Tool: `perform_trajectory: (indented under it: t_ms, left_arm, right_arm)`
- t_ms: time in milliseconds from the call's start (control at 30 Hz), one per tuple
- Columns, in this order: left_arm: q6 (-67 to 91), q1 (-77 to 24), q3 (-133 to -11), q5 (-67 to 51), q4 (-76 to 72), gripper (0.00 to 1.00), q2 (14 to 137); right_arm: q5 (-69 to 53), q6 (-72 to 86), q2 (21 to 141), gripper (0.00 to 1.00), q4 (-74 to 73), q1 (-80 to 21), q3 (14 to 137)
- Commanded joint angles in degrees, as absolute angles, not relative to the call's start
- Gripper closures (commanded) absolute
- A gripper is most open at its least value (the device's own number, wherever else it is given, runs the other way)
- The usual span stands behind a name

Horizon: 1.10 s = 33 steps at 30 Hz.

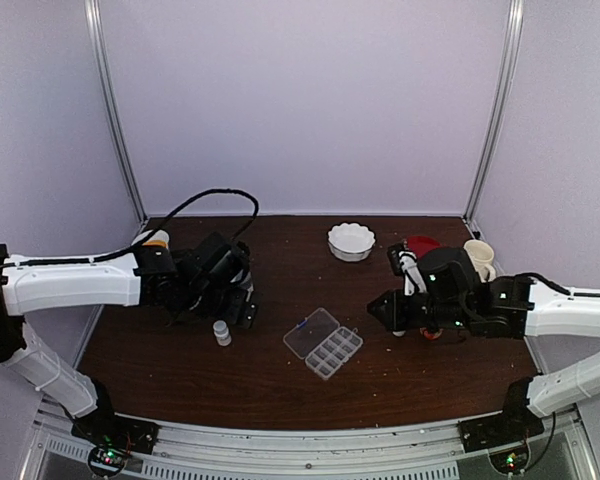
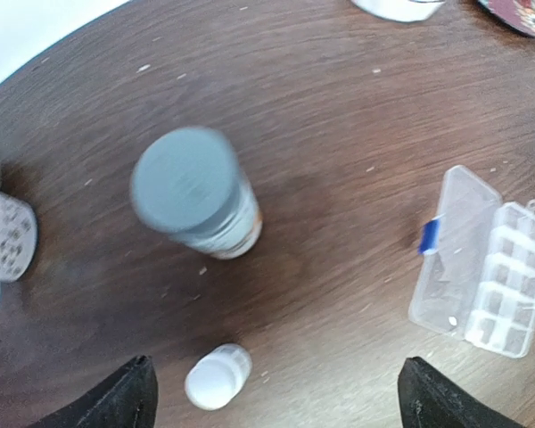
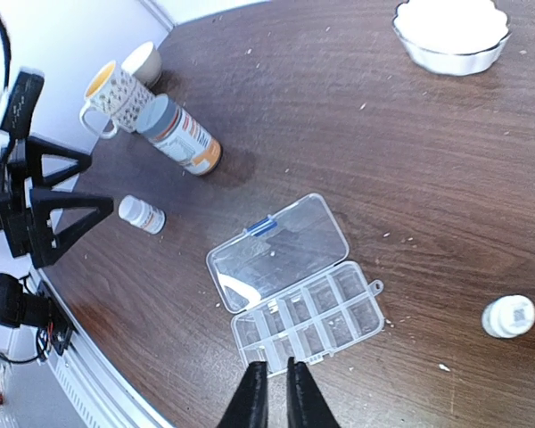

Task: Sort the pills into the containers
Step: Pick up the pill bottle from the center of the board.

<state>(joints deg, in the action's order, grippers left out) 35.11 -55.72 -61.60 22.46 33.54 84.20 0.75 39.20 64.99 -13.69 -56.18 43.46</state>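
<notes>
The clear organizer box (image 3: 308,312) lies open in mid-table, its lid (image 3: 276,248) folded flat beside it; it also shows in the top view (image 1: 323,343) and the left wrist view (image 2: 495,267). Tiny whitish pills lie scattered on the wood (image 3: 443,366), one on the lid (image 3: 273,253), and a few in the compartments. My right gripper (image 3: 275,392) is shut and empty high above the table, to the right of the box. My left gripper (image 2: 276,383) is wide open above a small white bottle (image 2: 218,376), with nothing in it.
An orange bottle with a grey cap (image 2: 196,192) stands behind the small white bottle. A second small white bottle (image 3: 508,316) stands right of the box. The white scalloped bowl (image 1: 351,241) is at the back. Mugs (image 3: 116,89) stand far left, another mug (image 1: 478,258) and a red object (image 1: 421,244) far right.
</notes>
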Motion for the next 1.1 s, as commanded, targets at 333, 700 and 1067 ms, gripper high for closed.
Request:
perform_trajectory:
  t_ms: [333, 700, 1067]
  left_arm:
    - [41.4, -54.9, -51.9, 23.3, 34.8, 0.11, 77.6]
    - [40.7, -51.3, -51.1, 20.0, 33.5, 0.22, 81.1]
    - [40.8, -50.2, -52.8, 18.3, 33.7, 0.32, 84.9]
  right_arm:
    - [14.3, 39.7, 50.1, 0.46, -28.8, -56.3, 42.2]
    - [13.8, 42.5, 48.6, 0.38, -29.4, -56.3, 42.2]
    - [12.8, 42.4, 51.3, 0.39, -28.4, -56.3, 43.0]
